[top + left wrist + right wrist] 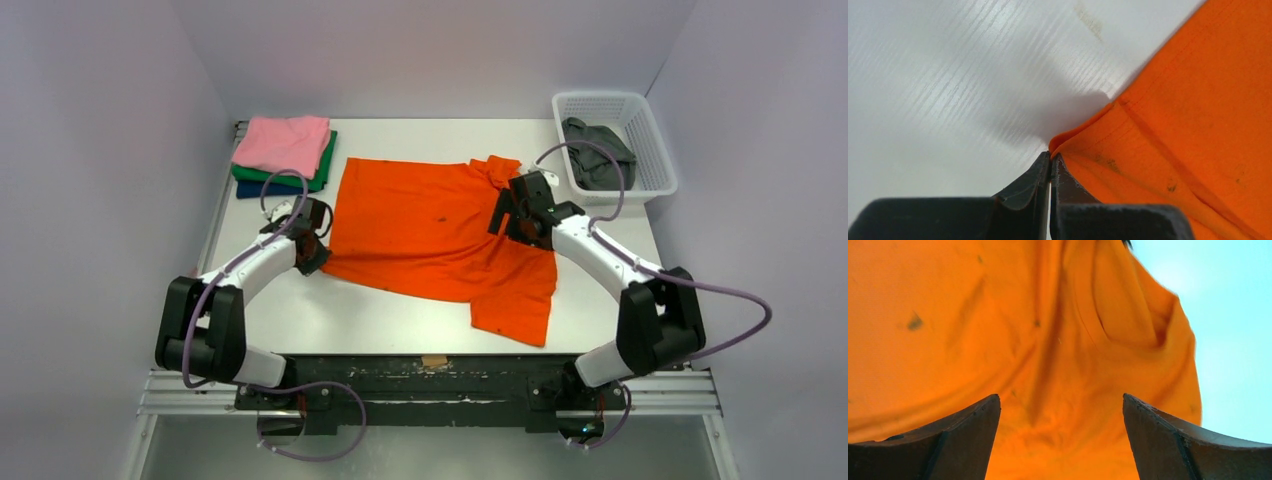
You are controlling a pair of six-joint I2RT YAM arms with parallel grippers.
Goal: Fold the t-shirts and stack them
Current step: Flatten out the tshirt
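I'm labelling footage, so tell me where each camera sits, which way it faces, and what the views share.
Top external: above and behind the robot, looking down on the table, orange t-shirt, folded stack and basket; left arm and right arm show whole.
Left wrist: on the left arm, looking along the left gripper, shut on the shirt's corner hem; only its fingers show.
Right wrist: on the right arm, looking past the open right gripper at the collar; only its fingers show.
Shared: all three see that t-shirt.

The left gripper is seen with its dark jaws pressed together, and a hemmed corner of the orange shirt is pinched at their tips. The corner is raised off the white tabletop, where a shadow is cast.
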